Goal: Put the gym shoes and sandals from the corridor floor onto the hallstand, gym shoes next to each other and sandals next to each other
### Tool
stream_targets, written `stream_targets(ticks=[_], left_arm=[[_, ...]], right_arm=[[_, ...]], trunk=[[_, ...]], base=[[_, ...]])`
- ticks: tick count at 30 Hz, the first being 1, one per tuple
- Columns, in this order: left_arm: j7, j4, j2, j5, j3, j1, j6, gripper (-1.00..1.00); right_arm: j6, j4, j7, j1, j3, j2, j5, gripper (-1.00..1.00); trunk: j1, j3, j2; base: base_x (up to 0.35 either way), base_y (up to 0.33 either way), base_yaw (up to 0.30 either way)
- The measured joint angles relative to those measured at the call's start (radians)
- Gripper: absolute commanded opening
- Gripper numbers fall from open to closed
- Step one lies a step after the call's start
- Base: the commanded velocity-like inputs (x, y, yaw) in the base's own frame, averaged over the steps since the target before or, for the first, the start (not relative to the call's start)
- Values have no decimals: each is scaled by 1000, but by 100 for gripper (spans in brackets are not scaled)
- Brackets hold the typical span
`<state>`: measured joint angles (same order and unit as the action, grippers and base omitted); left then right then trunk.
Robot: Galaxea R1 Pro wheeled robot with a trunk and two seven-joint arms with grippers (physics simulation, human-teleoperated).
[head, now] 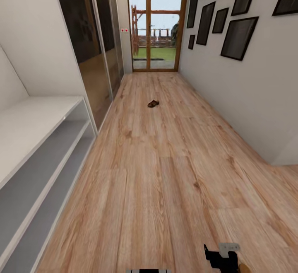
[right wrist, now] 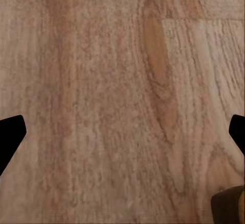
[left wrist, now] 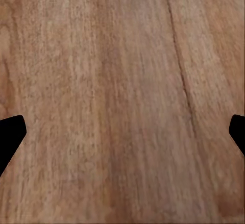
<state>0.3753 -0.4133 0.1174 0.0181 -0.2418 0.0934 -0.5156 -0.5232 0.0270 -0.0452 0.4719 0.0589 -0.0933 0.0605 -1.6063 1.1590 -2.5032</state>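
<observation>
One dark brown sandal point(head: 153, 104) lies on the corridor floor point(head: 165, 173), far ahead near the middle of the hallway. What looks like the other sandal partly shows by my right gripper; the gym shoes are out of view. My right gripper point(head: 221, 257) shows at the bottom edge of the head view, low over the planks and far from the sandal ahead. In the right wrist view my right gripper point(right wrist: 122, 137) is open over bare wood grain. My left gripper point(left wrist: 122, 137) is open too, with only floor between its fingertips.
A pale white unit point(head: 37, 119) with a wide top and two open shelves runs along the left wall; I cannot tell whether it is the hallstand. Dark sliding panels point(head: 89, 37) follow it. Framed pictures point(head: 238, 37) hang on the right. A glass door point(head: 157, 24) ends the corridor.
</observation>
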Motion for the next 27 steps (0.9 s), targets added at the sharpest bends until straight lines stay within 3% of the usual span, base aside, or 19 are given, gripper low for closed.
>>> stream_targets(ticks=[27], left_arm=[[0, 0, 0, 0, 0, 0, 0, 100]], right_arm=[[0, 0, 0, 0, 0, 1, 0, 100]], trunk=[[0, 0, 0]], base=[[339, 0, 0]])
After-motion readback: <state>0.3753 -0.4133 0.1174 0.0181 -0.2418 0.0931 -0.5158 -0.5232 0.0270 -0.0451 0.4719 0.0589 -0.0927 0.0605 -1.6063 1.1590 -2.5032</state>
